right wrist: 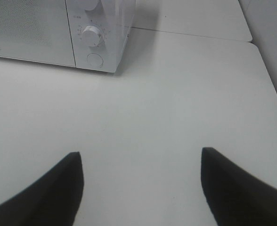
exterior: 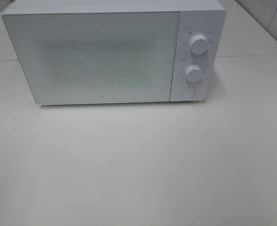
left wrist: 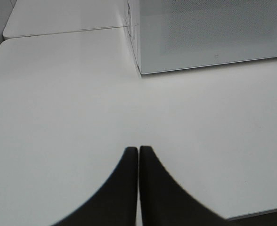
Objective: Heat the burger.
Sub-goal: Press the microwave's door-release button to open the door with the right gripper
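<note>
White microwave (exterior: 91, 56) at back edge of worktop (exterior: 138, 165), door shut. Burger not seen in any view, place cannot tell. Left gripper (left wrist: 138, 149) fingers pressed together, holding nothing. Right gripper (right wrist: 141, 151) fingers spread wide over bare worktop, nothing between

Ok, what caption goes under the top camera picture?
Closed white microwave on a white table; no burger showing.
</note>
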You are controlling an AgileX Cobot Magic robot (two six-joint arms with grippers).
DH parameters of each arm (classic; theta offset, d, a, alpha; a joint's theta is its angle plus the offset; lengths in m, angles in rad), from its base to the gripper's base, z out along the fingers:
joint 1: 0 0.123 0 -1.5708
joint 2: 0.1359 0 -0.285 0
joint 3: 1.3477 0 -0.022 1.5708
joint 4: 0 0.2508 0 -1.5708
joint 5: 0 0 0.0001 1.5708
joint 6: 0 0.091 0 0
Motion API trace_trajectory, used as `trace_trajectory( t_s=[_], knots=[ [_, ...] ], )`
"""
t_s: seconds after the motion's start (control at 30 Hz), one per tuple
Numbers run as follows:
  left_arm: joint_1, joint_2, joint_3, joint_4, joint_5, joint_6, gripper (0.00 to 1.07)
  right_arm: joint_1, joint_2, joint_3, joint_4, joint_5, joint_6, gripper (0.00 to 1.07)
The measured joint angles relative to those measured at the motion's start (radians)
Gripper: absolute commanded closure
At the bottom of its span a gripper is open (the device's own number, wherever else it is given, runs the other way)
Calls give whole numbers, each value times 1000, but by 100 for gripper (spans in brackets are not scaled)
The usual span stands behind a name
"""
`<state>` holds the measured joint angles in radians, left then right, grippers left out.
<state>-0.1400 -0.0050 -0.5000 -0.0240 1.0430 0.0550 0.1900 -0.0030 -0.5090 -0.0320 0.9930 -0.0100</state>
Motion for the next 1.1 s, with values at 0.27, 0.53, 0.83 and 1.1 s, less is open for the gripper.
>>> trace_trajectory(
  t_s=[0.27, 0.53, 0.83, 1.1],
  knots=[
    [0, 0, 0, 0, 0, 0, 106, 0, 0, 0, 0, 0, 0, 42],
    [0, 0, 0, 0, 0, 0, 106, 0, 0, 0, 0, 0, 0, 42],
    [0, 0, 0, 0, 0, 0, 106, 0, 32, 0, 3, -2, -1, 42],
    [0, 0, 0, 0, 0, 0, 106, 0, 237, 0, 24, -3, -1, 42]
  ],
)
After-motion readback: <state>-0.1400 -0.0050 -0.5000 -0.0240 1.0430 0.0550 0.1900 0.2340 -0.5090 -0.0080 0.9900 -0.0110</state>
